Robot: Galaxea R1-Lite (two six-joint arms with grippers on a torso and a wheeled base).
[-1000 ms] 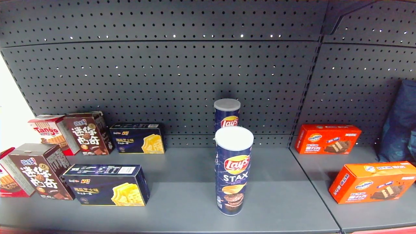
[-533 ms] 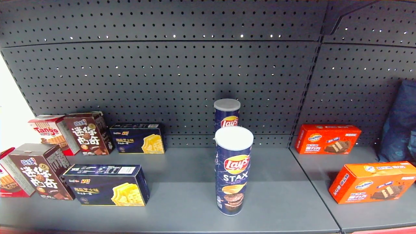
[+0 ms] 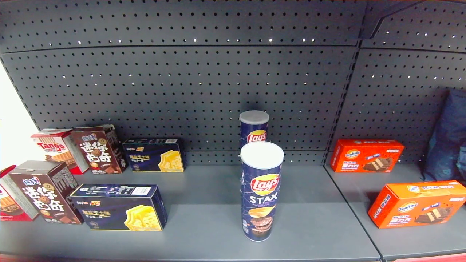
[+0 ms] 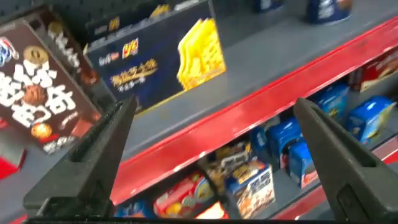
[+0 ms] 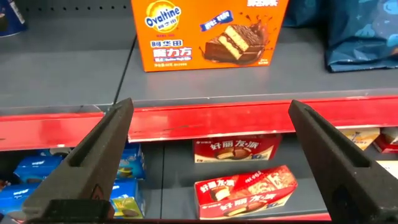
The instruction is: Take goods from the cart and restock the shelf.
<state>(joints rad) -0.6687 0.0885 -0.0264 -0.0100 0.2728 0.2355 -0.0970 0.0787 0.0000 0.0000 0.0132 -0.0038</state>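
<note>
Two tall blue chip cans stand mid-shelf, one [image 3: 261, 189] in front and one [image 3: 254, 128] behind it by the pegboard. Dark blue cracker boxes [image 3: 120, 206] [image 3: 154, 154] and brown biscuit boxes [image 3: 43, 191] lie to the left; orange wafer boxes [image 3: 418, 203] [image 3: 367, 155] lie to the right. My left gripper [image 4: 214, 102] is open and empty, just outside the shelf's red front edge [image 4: 249, 118], facing a dark blue cracker box [image 4: 155, 56]. My right gripper [image 5: 211, 104] is open and empty before the red edge [image 5: 205, 118], below an orange wafer box [image 5: 208, 31].
A grey perforated back panel [image 3: 182, 91] closes the shelf behind. A dark blue bag [image 3: 446, 138] leans at the far right. The lower shelf holds red boxes [image 5: 245, 186] and blue packets [image 4: 298, 149]. Bare shelf floor [image 3: 204, 218] lies beside the front can.
</note>
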